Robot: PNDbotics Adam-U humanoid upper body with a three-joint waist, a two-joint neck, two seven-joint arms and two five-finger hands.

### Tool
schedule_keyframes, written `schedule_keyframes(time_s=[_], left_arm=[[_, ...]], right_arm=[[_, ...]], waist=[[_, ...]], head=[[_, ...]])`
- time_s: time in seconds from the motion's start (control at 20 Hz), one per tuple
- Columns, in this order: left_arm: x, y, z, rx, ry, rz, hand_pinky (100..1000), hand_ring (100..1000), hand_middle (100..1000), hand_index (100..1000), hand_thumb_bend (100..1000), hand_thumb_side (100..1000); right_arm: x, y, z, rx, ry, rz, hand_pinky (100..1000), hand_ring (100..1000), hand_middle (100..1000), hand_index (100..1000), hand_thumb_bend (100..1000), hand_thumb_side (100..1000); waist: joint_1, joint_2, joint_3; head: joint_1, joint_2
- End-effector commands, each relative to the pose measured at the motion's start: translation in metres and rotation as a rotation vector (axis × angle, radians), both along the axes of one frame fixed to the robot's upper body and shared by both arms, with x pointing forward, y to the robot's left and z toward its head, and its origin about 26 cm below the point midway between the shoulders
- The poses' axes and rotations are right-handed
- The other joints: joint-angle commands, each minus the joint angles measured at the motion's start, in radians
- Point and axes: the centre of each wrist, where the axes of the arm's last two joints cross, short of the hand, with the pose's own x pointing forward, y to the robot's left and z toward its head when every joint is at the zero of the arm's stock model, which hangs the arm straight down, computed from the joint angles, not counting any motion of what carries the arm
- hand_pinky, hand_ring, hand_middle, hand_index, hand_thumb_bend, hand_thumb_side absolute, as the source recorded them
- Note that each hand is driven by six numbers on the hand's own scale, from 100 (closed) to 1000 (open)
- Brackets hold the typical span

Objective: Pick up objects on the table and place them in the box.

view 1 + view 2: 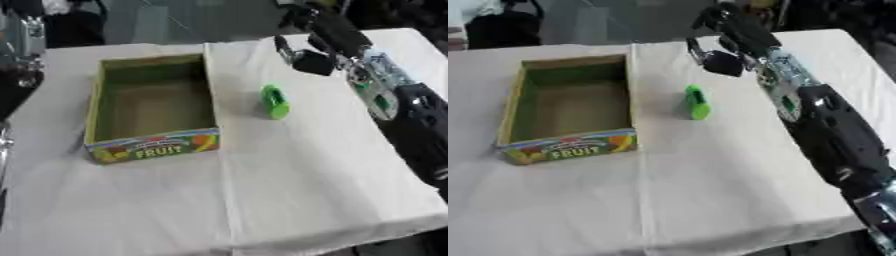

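Left eye view
Table: surface draped in pale cloth [289, 200], seam running near to far just right of centre.
Box: open cardboard tray with green inner walls and a printed "FRUIT" front panel [153, 147], left of centre, nothing visible inside.
Object: small bright green plastic piece [275, 101], on the cloth just right of the box, apart from its wall.
Long axis: roughly near to far, tilted slightly.
Right arm: black with silver joints [411, 120], entering from the right edge, extended toward the far side.

Right eye view
Right hand: black, at the far end of the arm [717, 56], above the cloth beyond the green piece, fingers curled downward around nothing visible.
Left hand: partly visible at the left edge of the left eye view.
Bearing: green piece lies nearer and slightly left of the right hand, close but not touching.
Nearer arm: right, judged the only candidate for the grasp.
Box from object: directly left, short carry across the right wall.
Task stage: judged at approach; nothing yet in the box.
Next move: likely a short draw back toward the near side, then descent, fingers closing across the narrow width.
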Motion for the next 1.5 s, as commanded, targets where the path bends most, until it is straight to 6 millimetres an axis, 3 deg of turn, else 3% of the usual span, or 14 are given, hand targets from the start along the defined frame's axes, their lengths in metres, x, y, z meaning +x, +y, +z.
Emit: schedule_keyframes(time_s=[0.05, 0.3, 0.4, 0.45, 0.5, 0.55, 0.75, 1.0, 1.05, 1.1, 1.35, 1.5], left_arm=[[-0.002, 0.003, 0.007, 0.015, -0.028, 0.008, 672, 674, 860, 882, 331, 586], [-0.002, 0.003, 0.006, 0.016, -0.027, 0.007, 672, 674, 860, 882, 331, 586], [-0.002, 0.003, 0.006, 0.017, -0.027, 0.006, 672, 673, 860, 882, 332, 585], [-0.002, 0.003, 0.006, 0.017, -0.027, 0.006, 672, 673, 860, 882, 331, 586], [-0.002, 0.003, 0.006, 0.017, -0.027, 0.005, 672, 673, 860, 882, 331, 586], [-0.002, 0.003, 0.006, 0.017, -0.027, 0.005, 672, 674, 860, 882, 332, 585], [-0.002, 0.002, 0.007, 0.016, -0.029, 0.004, 673, 674, 860, 882, 333, 584], [-0.002, 0.002, 0.007, 0.017, -0.029, 0.002, 673, 674, 860, 883, 333, 584], [-0.002, 0.002, 0.007, 0.017, -0.029, 0.002, 673, 674, 860, 883, 333, 584], [-0.002, 0.002, 0.007, 0.017, -0.028, 0.002, 673, 673, 860, 883, 332, 585], [-0.003, 0.003, 0.004, 0.023, -0.018, 0.003, 672, 673, 860, 884, 331, 587], [-0.004, 0.005, -0.001, 0.039, 0.005, 0.009, 673, 673, 860, 884, 331, 586]], right_arm=[[0.002, -0.004, 0.008, -0.020, -0.058, -0.028, 1000, 786, 826, 826, 124, 1000], [0.006, -0.005, -0.004, -0.032, -0.036, -0.053, 1000, 795, 839, 833, 138, 1000], [0.009, -0.005, -0.009, -0.041, -0.017, -0.062, 1000, 807, 856, 855, 195, 1000], [0.010, -0.005, -0.011, -0.044, -0.007, -0.066, 1000, 814, 862, 873, 271, 1000], [0.011, -0.005, -0.013, -0.047, 0.006, -0.071, 1000, 813, 862, 871, 262, 1000], [0.013, -0.005, -0.014, -0.048, 0.016, -0.074, 1000, 817, 873, 906, 340, 1000], [0.017, -0.007, -0.020, -0.042, 0.059, -0.086, 1000, 815, 885, 934, 419, 1000], [0.020, -0.011, -0.031, -0.043, 0.122, -0.102, 1000, 817, 897, 960, 446, 1000], [0.020, -0.011, -0.032, -0.042, 0.131, -0.104, 1000, 816, 896, 961, 498, 969], [0.021, -0.011, -0.035, -0.040, 0.148, -0.107, 1000, 817, 899, 962, 447, 1000], [0.022, -0.009, -0.054, -0.042, 0.246, -0.121, 1000, 831, 901, 960, 397, 1000], [0.022, 0.001, -0.069, -0.041, 0.320, -0.111, 1000, 843, 887, 941, 357, 1000]], waist=[[0.003, -0.015, -0.001], [0.004, -0.013, -0.001], [0.004, -0.014, -0.001], [0.004, -0.014, 0.000], [0.004, -0.014, 0.000], [0.004, -0.014, 0.000], [0.003, -0.015, 0.001], [0.003, -0.016, 0.003], [0.003, -0.016, 0.003], [0.003, -0.016, 0.003], [0.000, -0.025, 0.000], [-0.013, -0.048, -0.007]], head=[[-0.016, -0.005], [-0.020, -0.007], [-0.021, -0.006], [-0.022, -0.006], [-0.022, -0.005], [-0.022, -0.005], [-0.023, -0.007], [-0.020, -0.004], [-0.019, -0.003], [-0.018, -0.002], [-0.014, 0.000], [-0.002, 0.000]])
